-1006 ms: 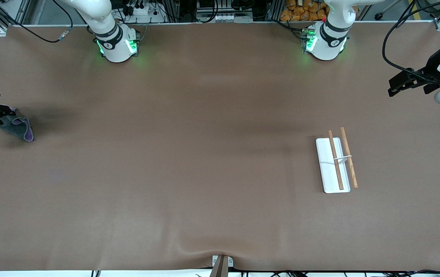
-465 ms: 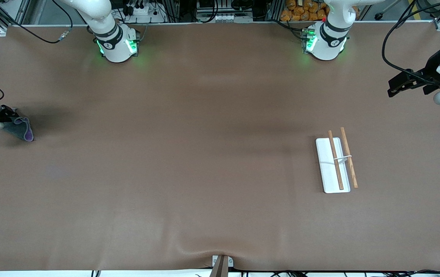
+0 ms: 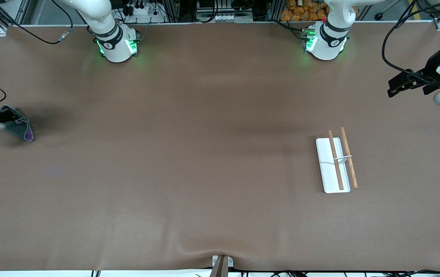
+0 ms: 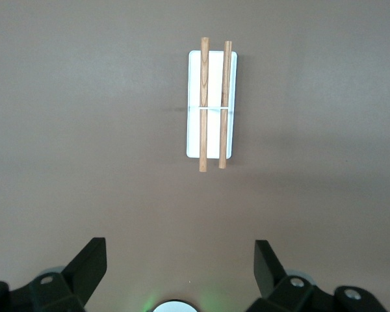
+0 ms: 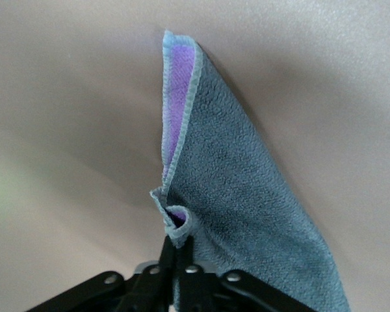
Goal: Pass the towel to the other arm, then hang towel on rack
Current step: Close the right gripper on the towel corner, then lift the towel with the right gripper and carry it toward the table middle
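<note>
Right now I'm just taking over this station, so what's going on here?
The right arm's tool is shut on an edge of the grey and purple towel, at the right arm's end of the table, with the cloth still lying on the table. The left arm waits with its tool open, up over the table at its own end. The rack lies bare toward the left arm's end. No handover yet, and nothing hangs on the rods.

The right end effector (image 3: 2,117) at the right arm's end of the tabletop (image 3: 204,154) apparently pinches the towel (image 3: 19,127). The rack (image 3: 335,163) lies near the left arm's end, under the waiting left end effector (image 3: 395,87).
</note>
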Controlling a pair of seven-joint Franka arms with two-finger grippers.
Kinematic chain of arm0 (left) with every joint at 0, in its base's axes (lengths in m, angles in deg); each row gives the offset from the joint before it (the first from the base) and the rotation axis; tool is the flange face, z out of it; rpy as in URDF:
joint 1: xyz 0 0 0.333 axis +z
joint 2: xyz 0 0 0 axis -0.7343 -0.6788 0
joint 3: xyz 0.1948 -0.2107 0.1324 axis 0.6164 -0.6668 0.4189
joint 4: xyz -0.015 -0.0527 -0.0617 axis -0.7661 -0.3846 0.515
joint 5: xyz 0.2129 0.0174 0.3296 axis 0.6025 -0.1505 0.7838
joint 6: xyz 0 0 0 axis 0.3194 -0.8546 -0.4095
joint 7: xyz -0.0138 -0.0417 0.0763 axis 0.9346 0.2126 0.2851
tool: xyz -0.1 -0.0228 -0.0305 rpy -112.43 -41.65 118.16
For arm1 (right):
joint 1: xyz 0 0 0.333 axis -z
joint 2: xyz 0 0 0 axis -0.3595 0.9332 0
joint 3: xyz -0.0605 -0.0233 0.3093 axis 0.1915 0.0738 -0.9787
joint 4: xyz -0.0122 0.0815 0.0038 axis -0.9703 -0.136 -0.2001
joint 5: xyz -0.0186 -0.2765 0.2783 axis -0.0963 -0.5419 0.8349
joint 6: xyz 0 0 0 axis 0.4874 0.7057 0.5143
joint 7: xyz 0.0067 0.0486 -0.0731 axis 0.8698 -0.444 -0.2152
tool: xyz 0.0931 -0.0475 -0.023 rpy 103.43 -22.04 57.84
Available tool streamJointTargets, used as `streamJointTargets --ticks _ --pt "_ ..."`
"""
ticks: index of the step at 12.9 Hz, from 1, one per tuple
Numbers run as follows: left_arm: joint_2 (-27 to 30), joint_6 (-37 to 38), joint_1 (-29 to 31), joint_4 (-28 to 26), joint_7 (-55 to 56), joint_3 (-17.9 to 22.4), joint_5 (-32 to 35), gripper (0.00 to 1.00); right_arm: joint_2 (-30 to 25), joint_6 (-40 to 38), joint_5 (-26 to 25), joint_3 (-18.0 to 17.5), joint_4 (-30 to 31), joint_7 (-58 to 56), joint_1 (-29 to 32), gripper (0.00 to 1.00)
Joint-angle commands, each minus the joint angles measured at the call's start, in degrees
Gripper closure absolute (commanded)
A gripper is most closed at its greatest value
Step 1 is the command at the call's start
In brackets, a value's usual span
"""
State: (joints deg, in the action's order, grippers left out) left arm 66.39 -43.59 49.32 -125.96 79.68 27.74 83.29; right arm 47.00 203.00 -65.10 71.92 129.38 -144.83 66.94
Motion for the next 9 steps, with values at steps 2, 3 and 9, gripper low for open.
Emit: streamJointTargets --ticks 2,3,9 --pt "-0.1 0.49 0.04 0.33 -0.9 0.05 -0.14 0.0 -0.62 -0.75 0.95 -1.33 -0.37 -0.59 0.89 1.0" --pt "-0.01 0.49 0.04 0.33 -0.9 0.05 -0.14 0.0 -0.88 -1.88 1.65 -1.42 -0.64 -0.51 0.8 1.0" --pt "-0.01 0.49 0.04 0.33 -0.9 0.05 -0.14 0.0 -2.37 -12.69 3.86 -1.42 -7.22 1.42 -2.71 1.0"
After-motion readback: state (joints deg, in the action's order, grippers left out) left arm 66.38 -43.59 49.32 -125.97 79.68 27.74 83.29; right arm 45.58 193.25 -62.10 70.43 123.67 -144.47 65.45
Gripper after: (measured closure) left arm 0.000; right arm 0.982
